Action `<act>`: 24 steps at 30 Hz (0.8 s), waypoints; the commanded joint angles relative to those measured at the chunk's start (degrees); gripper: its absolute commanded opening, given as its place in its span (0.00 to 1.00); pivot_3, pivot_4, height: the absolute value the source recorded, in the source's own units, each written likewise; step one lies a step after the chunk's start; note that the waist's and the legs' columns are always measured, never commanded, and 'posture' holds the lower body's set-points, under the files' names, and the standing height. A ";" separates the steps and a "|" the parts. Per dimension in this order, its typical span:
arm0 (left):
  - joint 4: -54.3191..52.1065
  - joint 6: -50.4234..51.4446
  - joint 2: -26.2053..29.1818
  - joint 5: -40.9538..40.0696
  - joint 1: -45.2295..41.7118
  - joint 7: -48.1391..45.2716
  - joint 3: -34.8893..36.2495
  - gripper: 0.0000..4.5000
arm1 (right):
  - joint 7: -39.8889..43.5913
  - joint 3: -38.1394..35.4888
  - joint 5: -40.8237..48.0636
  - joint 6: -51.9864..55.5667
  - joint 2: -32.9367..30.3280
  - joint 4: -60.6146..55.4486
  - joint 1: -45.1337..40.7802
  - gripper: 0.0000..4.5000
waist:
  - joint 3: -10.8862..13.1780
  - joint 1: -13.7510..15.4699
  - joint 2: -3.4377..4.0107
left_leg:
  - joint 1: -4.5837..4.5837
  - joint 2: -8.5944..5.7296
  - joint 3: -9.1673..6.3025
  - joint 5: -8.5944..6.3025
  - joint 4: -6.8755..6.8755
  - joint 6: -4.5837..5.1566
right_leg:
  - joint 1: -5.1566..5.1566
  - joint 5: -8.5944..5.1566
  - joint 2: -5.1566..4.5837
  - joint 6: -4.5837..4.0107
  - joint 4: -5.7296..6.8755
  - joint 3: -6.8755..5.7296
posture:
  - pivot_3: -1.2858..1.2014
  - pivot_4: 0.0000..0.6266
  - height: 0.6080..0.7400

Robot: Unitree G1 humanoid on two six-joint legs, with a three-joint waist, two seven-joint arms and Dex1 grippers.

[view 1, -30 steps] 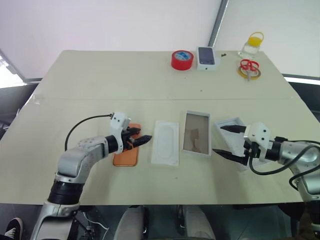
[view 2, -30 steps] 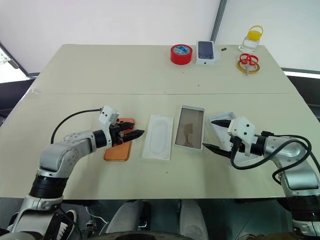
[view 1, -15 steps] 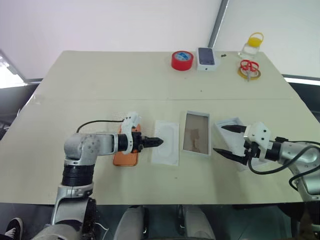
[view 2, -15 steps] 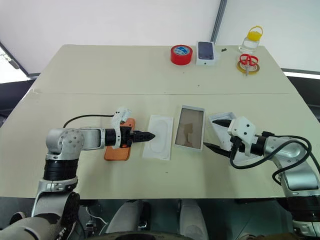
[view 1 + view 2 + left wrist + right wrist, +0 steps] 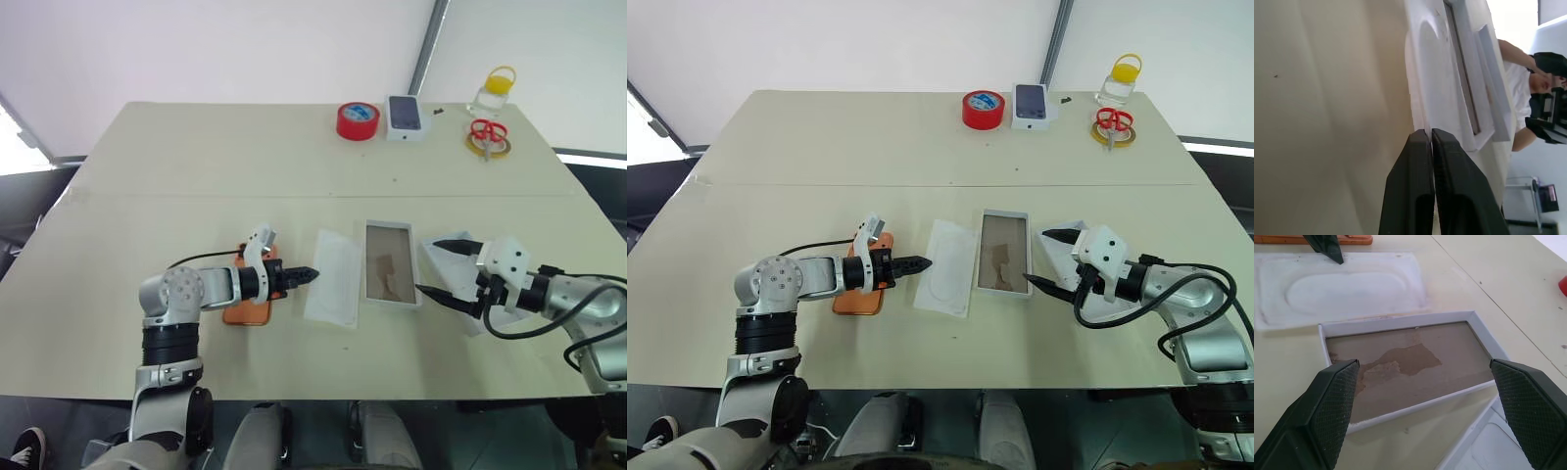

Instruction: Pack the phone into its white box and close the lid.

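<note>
- The phone [image 5: 247, 302] lies flat on the table [image 5: 196, 166], back up, partly under the left arm — well apart from the white box [image 5: 389, 277], with the flat white insert [image 5: 332, 277] lying between the two.
- The white box sits open and empty, its brown floor bare; the lid [image 5: 1065, 240] lies just beyond it on the right, partly hidden by the right gripper [image 5: 1039, 258].
- The left gripper [image 5: 310, 275] has its jaws pressed together at the insert's near edge (whether any of that thin edge is pinched between them I cannot tell), and it holds nothing of the phone.
- The right gripper stands wide open and empty, its two fingers pointing at the box's right wall.
- Risk: the shut left tip may shove the light insert sideways into the box and knock the tray askew — then the phone would have no square opening to drop into.
- Risk: the phone is thin and flat on the table, so closed jaws would likely skid over it rather than lift it.
- Risk: the right fingers sit so close to the tray and lid that a small sweep could drag either one out of place.
</note>
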 commanded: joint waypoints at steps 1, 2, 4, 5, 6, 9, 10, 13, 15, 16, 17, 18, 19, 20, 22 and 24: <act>1.25 0.98 -0.69 -0.45 0.37 1.35 1.51 0.01 | -0.32 -0.07 -0.42 -0.55 -0.08 -1.88 -1.09 1.00 | 0.00 -0.01 0.00 | 0.02 0.00 -0.01 0.00 0.00 0.00 | 0.02 0.00 0.00 0.00 -0.01 -0.01 | 0.52 0.24 1.00; 1.37 1.60 -0.71 -0.71 0.07 1.73 2.48 0.01 | -0.22 0.08 -0.28 -0.42 -0.02 -1.93 -1.22 1.00 | 0.00 -0.01 0.00 | 0.02 0.00 -0.01 0.00 0.00 0.00 | 0.03 0.00 0.00 0.00 -0.02 0.00 | 0.52 0.24 1.00; 0.91 1.81 -0.09 -1.09 -0.18 1.95 3.29 0.01 | 0.37 0.69 0.09 0.01 -0.04 -2.54 -1.15 1.00 | 0.01 -0.07 -0.02 | 0.01 0.00 -0.01 0.00 0.00 0.00 | 0.02 0.00 0.00 0.01 -0.02 0.00 | 0.52 0.24 1.00; 0.48 1.76 0.46 -1.18 -0.19 2.04 3.45 0.01 | 1.00 1.06 0.80 0.78 -0.06 -3.18 -0.98 1.00 | 0.01 -0.10 -0.02 | 0.01 0.00 -0.01 0.00 0.00 0.00 | 0.01 0.00 0.00 0.01 -0.02 0.00 | 0.52 0.24 1.00; 0.51 2.24 0.80 -1.73 -0.54 2.10 4.52 0.01 | 1.99 1.65 1.63 1.65 -0.15 -4.13 -0.64 1.00 | 0.01 -0.12 -0.02 | 0.01 0.01 -0.01 0.00 0.00 0.00 | 0.01 -0.01 0.00 0.01 -0.02 -0.01 | 0.52 0.24 1.00; 0.82 1.82 1.03 -2.51 -1.65 3.02 7.41 0.01 | 3.71 4.22 1.13 2.30 -0.15 -6.06 0.07 1.00 | 0.04 -0.28 -0.05 | 0.00 0.06 -0.01 0.00 -0.03 0.00 | -0.03 0.00 0.06 0.01 -0.01 -0.01 | 0.52 0.24 1.00; 0.61 1.58 0.83 -3.12 -1.98 3.12 8.54 0.01 | 4.18 5.50 0.79 2.61 -0.02 -6.88 0.17 1.00 | 0.04 -0.23 -0.06 | -0.01 0.07 -0.01 0.00 -0.04 0.00 | -0.05 -0.01 0.07 0.01 -0.01 -0.01 | 0.52 0.24 1.00; 0.48 2.44 0.32 -4.82 -3.09 3.51 11.65 0.01 | 4.34 8.91 -1.20 2.34 0.53 -7.64 -0.45 1.00 | 0.10 -0.14 -0.13 | -0.07 0.07 -0.02 0.00 -0.04 -0.01 | -0.11 -0.01 0.07 0.01 -0.01 0.00 | 0.52 0.24 1.00; -0.56 3.07 0.10 -5.99 -3.66 3.79 12.94 0.01 | 4.64 11.69 -4.38 0.17 0.59 -5.68 -1.38 1.00 | 0.10 0.00 -0.15 | -0.11 0.05 -0.02 0.00 -0.03 -0.01 | -0.12 0.00 0.06 0.01 -0.02 0.00 | 0.52 0.24 1.00; -0.72 3.72 0.42 -6.18 -4.05 4.02 13.25 0.01 | 4.56 13.19 -6.38 -1.19 0.76 -3.99 -2.17 1.00 | 0.11 -0.03 -0.17 | -0.11 0.03 -0.02 0.00 -0.03 -0.01 | -0.12 0.00 0.03 0.01 -0.02 -0.01 | 0.52 0.24 1.00; -0.96 3.22 0.55 -6.48 -4.41 4.19 13.97 0.00 | 5.05 15.19 -8.31 -0.61 0.56 -1.55 -3.35 0.94 | 0.12 -0.06 -0.18 | -0.11 0.01 -0.02 0.00 -0.02 -0.02 | -0.11 0.00 0.01 0.02 -0.03 -0.01 | 0.52 0.24 1.00; -1.03 2.87 0.68 -6.67 -4.65 4.36 14.42 0.00 | 5.43 16.50 -9.52 -0.06 0.42 0.17 -4.20 0.88 | 0.13 -0.06 -0.20 | -0.11 0.00 -0.01 0.00 -0.02 -0.02 | -0.10 0.00 0.00 0.02 -0.04 -0.01 | 0.52 0.24 1.00; -1.05 2.51 0.72 -6.83 -4.81 4.55 14.79 0.00 | 5.55 17.37 -11.03 -1.63 0.26 1.61 -4.84 0.81 | 0.13 -0.10 -0.20 | -0.11 0.00 0.00 0.00 -0.01 -0.02 | -0.10 0.00 -0.01 0.01 -0.04 -0.01 | 0.52 0.24 1.00; -0.98 2.83 0.68 -7.02 -5.05 5.02 15.50 0.00 | 6.54 17.69 -10.52 -1.23 0.25 1.94 -5.32 0.70 | 0.13 -0.10 -0.19 | -0.10 0.00 0.00 0.00 -0.01 -0.02 | -0.11 0.00 -0.01 0.01 -0.04 -0.01 | 0.52 0.24 1.00; -1.69 2.11 0.39 -7.54 -5.27 5.84 16.60 0.00 | 7.55 17.52 -9.15 -1.06 0.78 1.97 -6.37 0.49 | 0.14 -0.12 -0.21 | -0.10 0.01 0.00 0.00 -0.04 -0.02 | -0.12 0.00 -0.01 0.01 -0.04 -0.01 | 0.52 0.24 1.00; -1.60 2.58 -0.40 -8.40 -6.00 7.14 18.59 0.00 | 7.92 17.39 -8.27 -0.72 1.40 1.98 -7.21 0.27 | 0.15 -0.13 -0.23 | -0.10 0.02 0.00 0.01 -0.04 -0.04 | -0.13 0.01 0.00 0.02 -0.03 -0.01 | 0.52 0.24 1.00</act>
